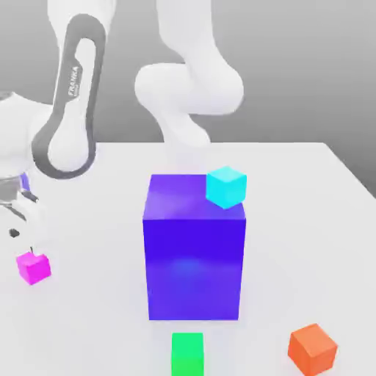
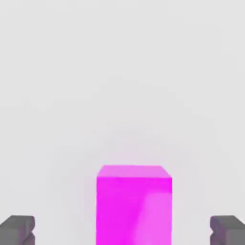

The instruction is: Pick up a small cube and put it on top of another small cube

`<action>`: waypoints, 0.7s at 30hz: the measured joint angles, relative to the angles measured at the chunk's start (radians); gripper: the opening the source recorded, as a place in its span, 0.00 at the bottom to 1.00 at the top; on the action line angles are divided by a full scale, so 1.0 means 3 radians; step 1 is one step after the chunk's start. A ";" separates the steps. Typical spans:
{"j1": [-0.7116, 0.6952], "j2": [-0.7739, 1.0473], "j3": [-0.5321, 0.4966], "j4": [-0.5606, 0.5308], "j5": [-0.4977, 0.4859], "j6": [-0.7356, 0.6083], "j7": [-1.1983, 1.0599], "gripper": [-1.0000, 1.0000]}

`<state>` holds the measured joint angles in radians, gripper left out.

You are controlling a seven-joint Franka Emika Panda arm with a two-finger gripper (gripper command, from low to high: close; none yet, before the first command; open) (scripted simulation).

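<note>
The small magenta-pink cube (image 1: 34, 267) rests on the white table near the exterior view's left edge. My gripper (image 1: 20, 222) hangs just above it and a little toward the exterior view's left. In the hand view the cube (image 2: 134, 203) lies between my gripper's (image 2: 122, 230) two grey fingertips (image 2: 18, 229), which stand wide apart with clear gaps on both sides. The gripper is open and touches nothing. A small cyan cube (image 1: 225, 186) sits at the upper far corner of the big blue-violet block (image 1: 194, 250).
The tall blue-violet block stands mid-table. A small green cube (image 1: 187, 354) lies in front of it and a small orange cube (image 1: 313, 349) at the exterior view's lower right. The white table (image 1: 308, 220) stretches to the exterior view's right.
</note>
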<state>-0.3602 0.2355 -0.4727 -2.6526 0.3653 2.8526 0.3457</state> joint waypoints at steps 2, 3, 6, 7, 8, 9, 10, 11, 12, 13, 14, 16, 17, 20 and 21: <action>-0.0170 0.0169 0.0214 0.0047 0.0224 0.0113 -0.0172 0.50; -0.0262 0.0253 0.0329 0.0071 0.0334 0.0170 -0.0256 0.50; -0.0525 0.0469 0.0649 0.0134 0.0601 0.0324 -0.0461 0.00; -0.0525 0.0469 0.0649 0.0134 0.0601 0.0324 -0.0461 0.00; -0.0525 0.0469 0.0649 0.0134 0.0601 0.0323 -0.0461 0.00; -0.0525 0.0469 0.0649 0.0134 0.0599 0.0322 -0.0460 0.00; -0.0525 0.0469 0.0649 0.0134 0.0598 0.0320 -0.0458 0.00; -0.0525 0.0469 0.0649 0.0134 0.0596 0.0319 -0.0456 0.00; -0.0558 0.0495 0.0689 0.0142 0.0627 0.0338 -0.0480 0.00; -0.0528 0.0466 0.0650 0.0133 0.0589 0.0319 -0.0451 0.00; -0.0462 0.0411 0.0569 0.0117 0.0520 0.0280 -0.0398 0.00; -0.0314 0.0263 0.0378 0.0073 0.0316 0.0183 -0.0243 0.00; -0.0239 0.0181 0.0278 0.0048 0.0199 0.0130 -0.0154 0.00; -0.0056 -0.0075 0.0016 -0.0027 -0.0173 -0.0035 0.0128 0.00; 0.0001 -0.0160 -0.0066 -0.0052 -0.0288 -0.0091 0.0216 0.00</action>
<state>-0.3598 0.1875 -0.4927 -2.6683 0.2789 2.8251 0.4104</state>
